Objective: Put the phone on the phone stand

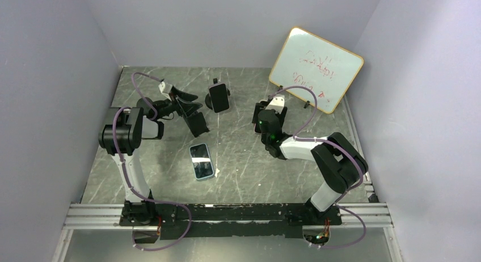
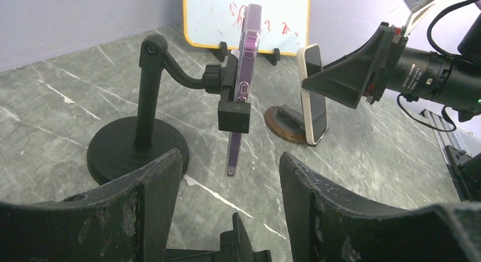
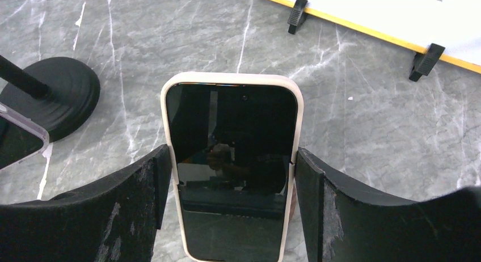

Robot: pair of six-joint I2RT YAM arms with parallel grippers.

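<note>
R end effector (image 3: 233,155) clamped on sides of cream-cased phone (image 3: 232,114), phone upright on lil round brown stand (image 2: 283,125), L end effector (image 2: 230,160) fingers apart, facing purple-cased phone (image 2: 247,75) in black clamp stand (image 2: 136,148), blue-cased phone (image 1: 201,161) flat on tabletop (image 1: 244,160)

I'm in a robotics lab cell: bare walls (image 1: 227,24) box in my marble-look table (image 1: 244,160), aluminium rail (image 1: 374,214), scribbled whiteboard (image 1: 316,69).
</note>
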